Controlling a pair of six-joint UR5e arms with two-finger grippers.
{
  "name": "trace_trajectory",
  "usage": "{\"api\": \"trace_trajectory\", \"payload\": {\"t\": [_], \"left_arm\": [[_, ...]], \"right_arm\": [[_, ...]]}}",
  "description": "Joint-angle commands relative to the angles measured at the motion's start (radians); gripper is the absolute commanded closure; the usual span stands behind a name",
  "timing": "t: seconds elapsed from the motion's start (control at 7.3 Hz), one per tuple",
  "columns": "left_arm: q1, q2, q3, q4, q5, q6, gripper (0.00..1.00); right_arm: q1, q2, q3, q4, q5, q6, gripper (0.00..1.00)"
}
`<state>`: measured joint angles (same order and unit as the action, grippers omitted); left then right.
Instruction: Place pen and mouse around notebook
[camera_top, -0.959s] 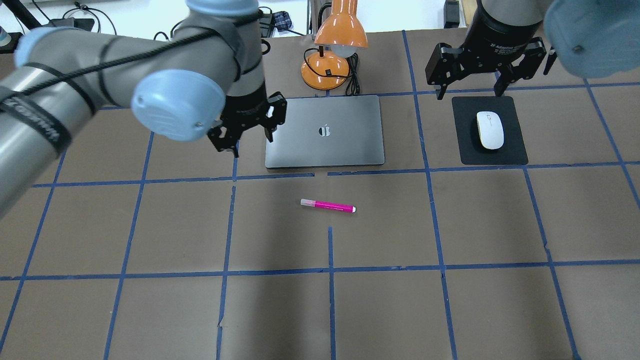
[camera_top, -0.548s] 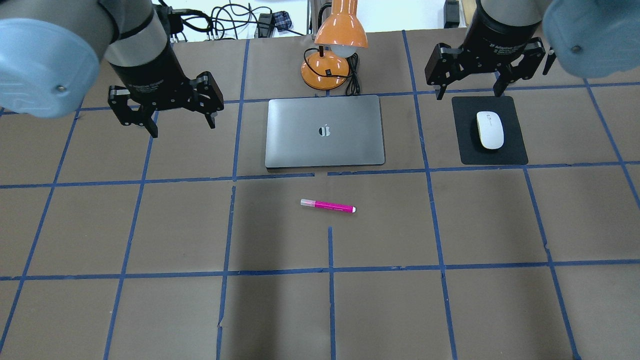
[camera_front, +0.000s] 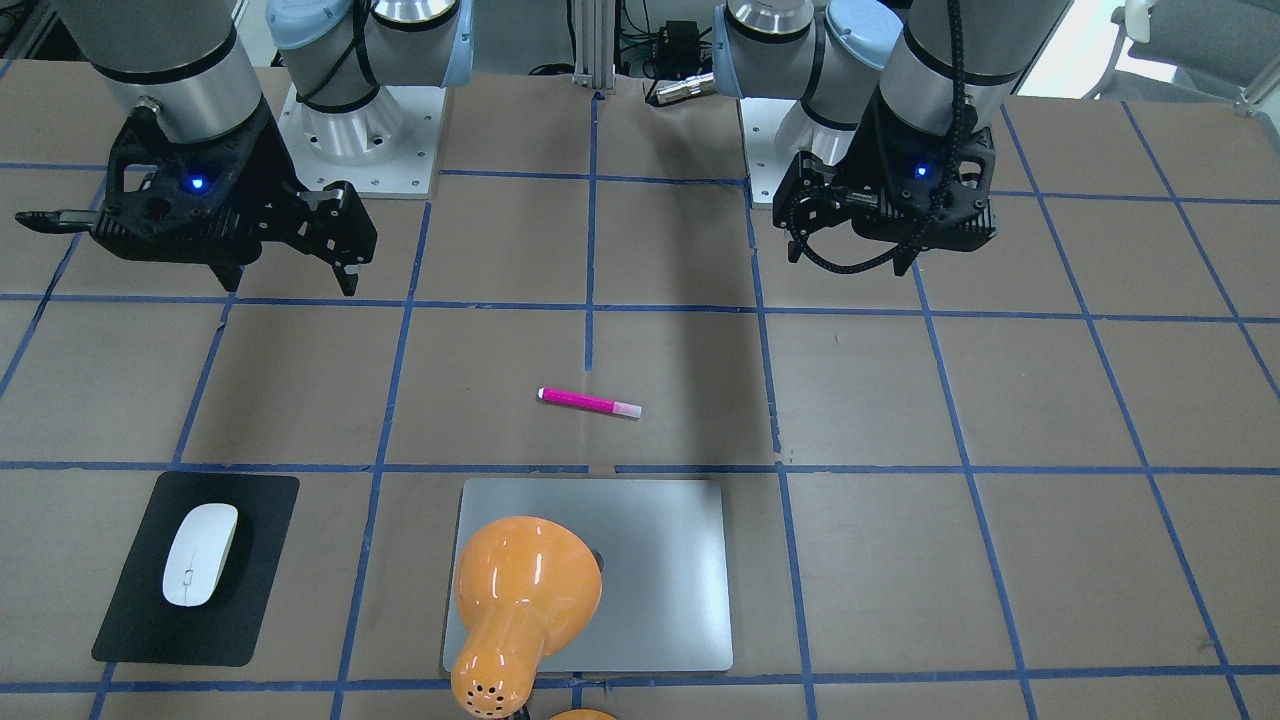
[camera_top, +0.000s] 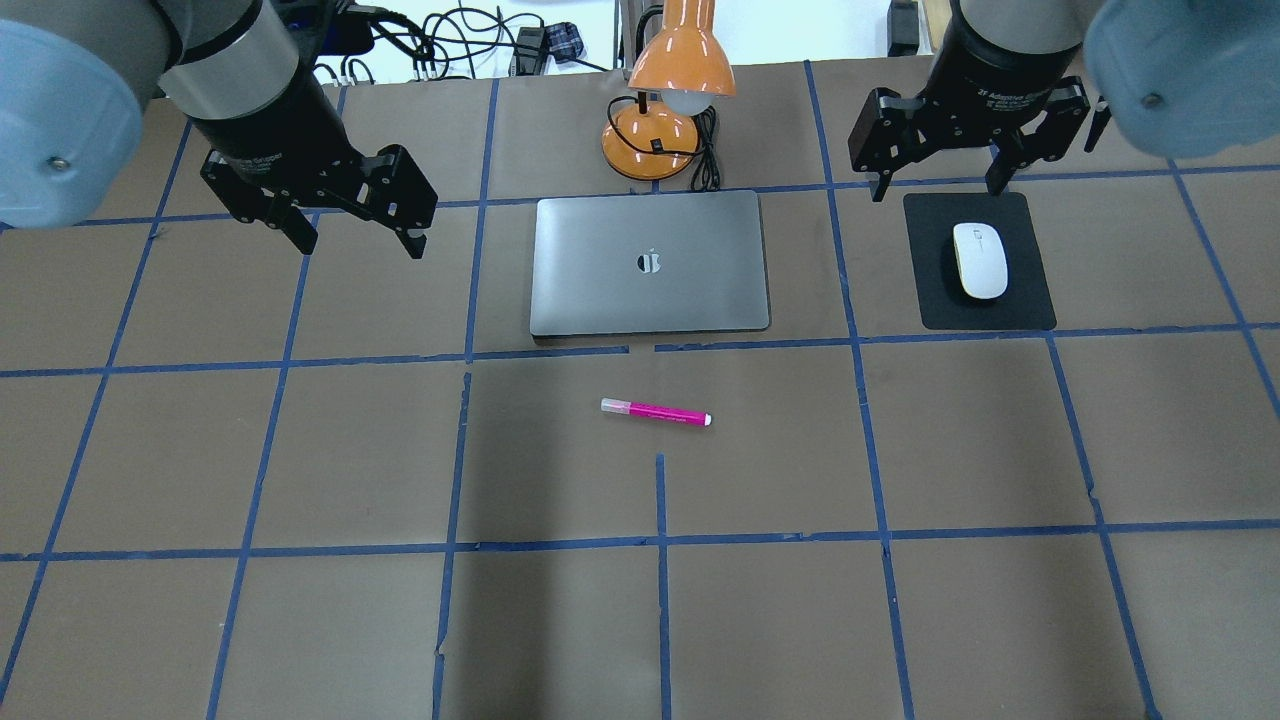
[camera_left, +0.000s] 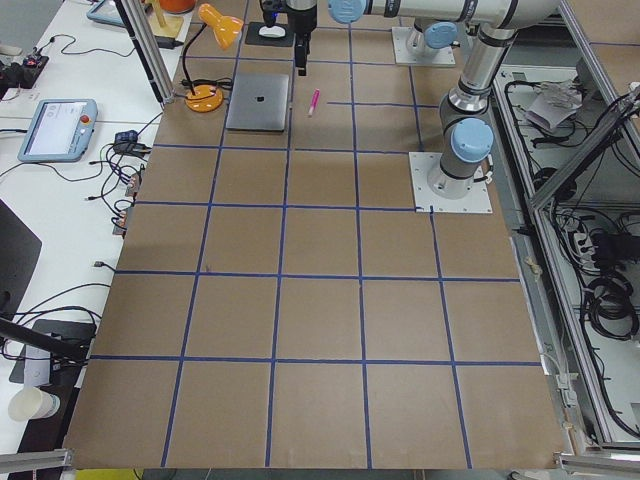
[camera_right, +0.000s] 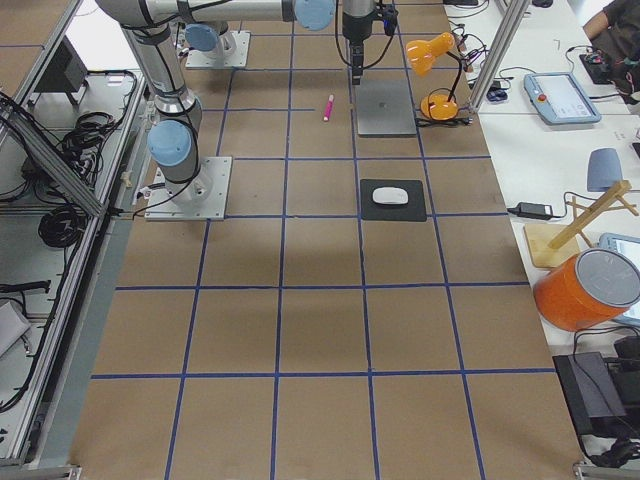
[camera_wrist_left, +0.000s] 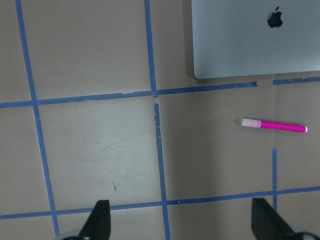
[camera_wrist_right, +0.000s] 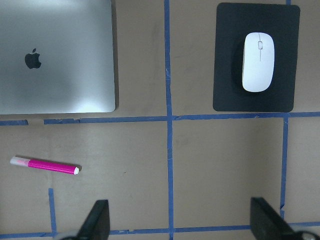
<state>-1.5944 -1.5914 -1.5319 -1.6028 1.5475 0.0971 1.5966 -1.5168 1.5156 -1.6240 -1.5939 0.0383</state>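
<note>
The magenta pen (camera_top: 655, 412) lies flat on the brown table, a short way in front of the silver notebook (camera_top: 650, 262), and nothing touches it. The white mouse (camera_top: 979, 260) rests on a black mat to the notebook's right. My left gripper (camera_top: 360, 245) hangs open and empty above the table, left of the notebook. My right gripper (camera_top: 938, 188) also hangs open and empty, high above the table, in front of the mat's near edge. In the left wrist view the pen (camera_wrist_left: 274, 125) and a corner of the notebook (camera_wrist_left: 255, 37) show. The right wrist view takes in the mouse (camera_wrist_right: 258, 62), the pen (camera_wrist_right: 45, 165) and the notebook (camera_wrist_right: 55, 55).
An orange desk lamp (camera_top: 665, 120) with a black cord stands right behind the notebook. The black mat (camera_top: 1030, 300) lies under the mouse. Blue tape lines mark a grid on the table. Cables lie past the far edge.
My left arm has swung away from the notebook's left edge, further left and slightly back. The right arm, pen, mouse and notebook have not moved.
</note>
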Motion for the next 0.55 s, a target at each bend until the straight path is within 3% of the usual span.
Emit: {"api": "trace_trajectory", "payload": {"t": [0.0, 0.41], "left_arm": [[0.007, 0.016, -0.008, 0.001, -0.003, 0.006, 0.00], [0.007, 0.018, -0.013, 0.003, 0.000, 0.003, 0.00]], "right_arm": [[0.000, 0.000, 0.000, -0.002, 0.000, 0.000, 0.00], [0.000, 0.001, 0.000, -0.004, 0.000, 0.000, 0.00]]}}
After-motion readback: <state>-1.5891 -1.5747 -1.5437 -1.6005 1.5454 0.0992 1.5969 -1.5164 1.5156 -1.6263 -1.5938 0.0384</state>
